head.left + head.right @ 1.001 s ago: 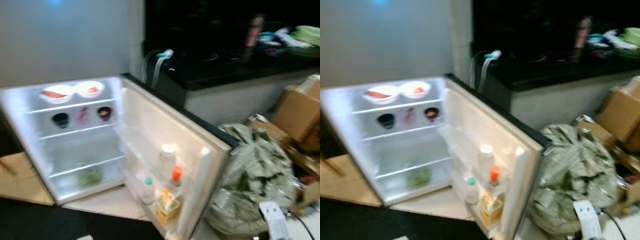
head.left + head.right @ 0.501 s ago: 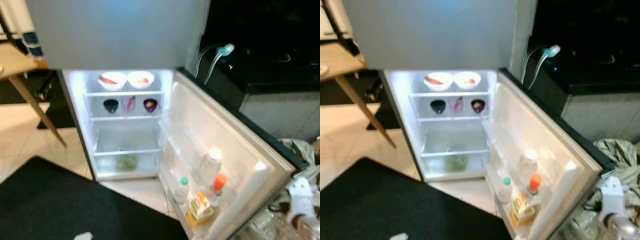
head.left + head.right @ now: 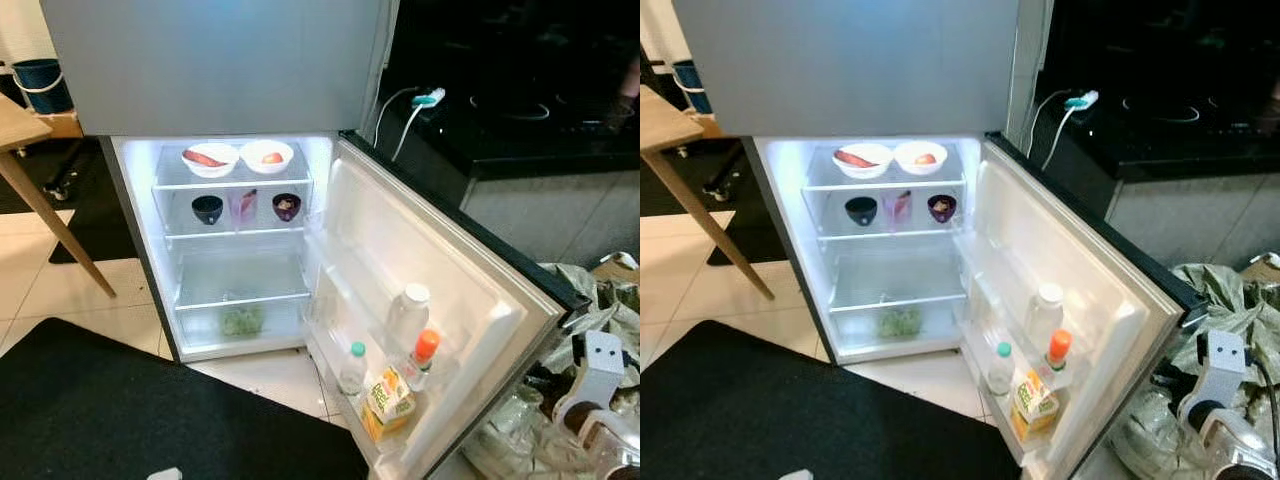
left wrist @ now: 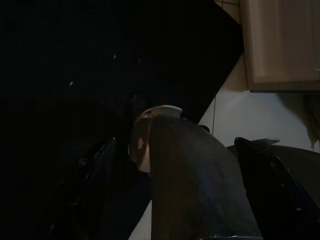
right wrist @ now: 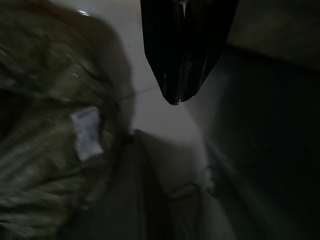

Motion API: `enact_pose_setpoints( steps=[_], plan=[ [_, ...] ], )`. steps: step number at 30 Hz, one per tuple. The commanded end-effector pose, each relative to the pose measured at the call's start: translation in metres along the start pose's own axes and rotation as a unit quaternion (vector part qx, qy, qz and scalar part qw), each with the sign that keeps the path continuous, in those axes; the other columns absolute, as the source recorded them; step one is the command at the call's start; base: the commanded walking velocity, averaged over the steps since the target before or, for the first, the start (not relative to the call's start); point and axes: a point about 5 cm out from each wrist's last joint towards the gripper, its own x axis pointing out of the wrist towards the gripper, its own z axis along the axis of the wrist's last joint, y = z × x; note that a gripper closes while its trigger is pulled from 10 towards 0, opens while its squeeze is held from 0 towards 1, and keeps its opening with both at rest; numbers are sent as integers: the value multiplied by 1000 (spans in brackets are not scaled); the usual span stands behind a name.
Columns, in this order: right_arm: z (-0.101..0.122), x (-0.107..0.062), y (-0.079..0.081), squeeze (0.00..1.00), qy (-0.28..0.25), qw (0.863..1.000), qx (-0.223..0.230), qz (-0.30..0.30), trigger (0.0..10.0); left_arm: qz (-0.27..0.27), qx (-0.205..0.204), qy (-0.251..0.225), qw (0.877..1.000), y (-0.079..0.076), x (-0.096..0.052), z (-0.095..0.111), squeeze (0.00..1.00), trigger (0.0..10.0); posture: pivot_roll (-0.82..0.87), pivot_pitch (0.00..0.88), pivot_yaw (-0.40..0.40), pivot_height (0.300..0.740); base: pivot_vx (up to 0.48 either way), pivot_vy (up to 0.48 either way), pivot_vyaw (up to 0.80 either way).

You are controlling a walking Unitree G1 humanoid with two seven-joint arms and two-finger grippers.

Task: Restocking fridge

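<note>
The left end effector (image 4: 175, 165) is empty, a dark shape beyond its parted fingers, long axis running along them, pale end pointing out over the black mat (image 3: 120, 410). The fridge (image 3: 240, 240) stands open, 2 bowls (image 3: 238, 157) on its top shelf, bottles (image 3: 407, 318) upright in the door (image 3: 440, 270). The right end effector (image 5: 181, 95) hangs closed, empty, beside a bag (image 5: 45, 125).

We can read no text anywhere; the carton (image 3: 387, 402) in the fridge door (image 3: 440, 300) carries print, but it is too small to make out.
</note>
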Motion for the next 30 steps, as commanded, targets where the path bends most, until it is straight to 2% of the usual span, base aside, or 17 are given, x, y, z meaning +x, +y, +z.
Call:
enact_pose_setpoints(
  steps=[1, 3, 6, 8, 11, 12, 13, 15, 16, 18, 20, 22, 24, 26, 27, 29, 30],
  plan=[
    [2, 4, 9, 0, -8, 999, 4, 40, 10000, 3, -3, 17, 1000, 1, -2, -8, 0, 10000, -108, 0, -55, 740, 0, 0, 0],
    [0, 5, 18, 0, -5, 995, 12, 103, 10000, 2, -2, 16, 1000, 1, -1, -7, 0, 10000, -108, 0, -55, 740, 0, 0, 0],
    [-2, 5, 23, 0, -1, 991, 15, 136, 10000, 2, -2, 16, 1000, 1, -1, -7, 0, 10000, -108, 0, -55, 740, 0, 0, 0],
    [-7, 5, 38, 0, 17, 975, 20, 220, 10000, 2, -1, 16, 1000, 1, -1, -6, 0, 10000, -109, 0, -53, 740, 0, 0, 0],
    [-9, 4, 43, 0, 23, 967, 24, 252, 10000, 2, -1, 17, 1000, 1, -1, -6, 0, 10000, -109, 0, -53, 740, 0, 0, 0],
    [-12, 3, 52, 0, 34, 952, 25, 302, 10000, 2, -1, 17, 1000, 1, -1, -7, 0, 10000, -109, 0, -53, 740, 0, 0, 0],
    [-12, 3, 52, 0, 34, 952, 25, 302, 10000, 2, -1, 17, 1000, 1, -1, -7, 0, 10000, -109, 0, -53, 740, 0, 0, 0],
    [-17, -4, 76, 0, 52, 907, 32, 417, 10000, 2, -1, 18, 1000, 1, -1, -7, 0, 10000, -110, 0, -53, 740, 0, 0, 0],
    [-17, -4, 76, 0, 52, 907, 32, 417, 10000, 2, -1, 18, 1000, 1, -1, -7, 0, 10000, -110, 0, -53, 740, 0, 0, 0],
    [-14, -11, 97, 0, 50, 862, 59, 501, 10000, 3, -1, 19, 1000, 1, -2, -8, 0, 10000, -111, 0, -54, 740, 0, 0, 0],
    [-14, -11, 97, 0, 50, 862, 59, 501, 10000, 3, -1, 19, 1000, 1, -2, -8, 0, 10000, -111, 0, -54, 740, 0, 0, 0],
    [-14, -14, 109, 0, 51, 837, 79, 539, 10000, 4, -3, 20, 1000, 1, -2, -9, 0, 10000, -111, 0, -54, 740, 0, 0, 0],
    [-16, -14, 113, 0, 56, 832, 80, 547, 10000, 4, -4, 20, 1000, 1, -2, -9, 0, 10000, -109, 0, -57, 740, 0, 0, 0],
    [-20, -12, 115, 0, 61, 836, 72, 541, 10000, 4, -5, 21, 1000, 1, -2, -10, 0, 10000, -109, 0, -57, 740, 0, 0, 0],
    [-26, -3, 112, 0, 63, 866, 46, 494, 10000, 4, -5, 22, 1000, 1, -2, -11, 0, 10000, -112, 0, -58, 740, 0, 0, 0],
    [-32, 7, 106, 0, 65, 901, 19, 429, 10000, 4, -5, 22, 1000, 0, -2, -12, 0, 10000, -112, 0, -58, 740, 0, 0, 0],
    [-32, 7, 106, 0, 65, 901, 19, 429, 10000, 4, -5, 22, 1000, 0, -2, -12, 0, 10000, -112, 0, -58, 740, 0, 0, 0]
  ],
)
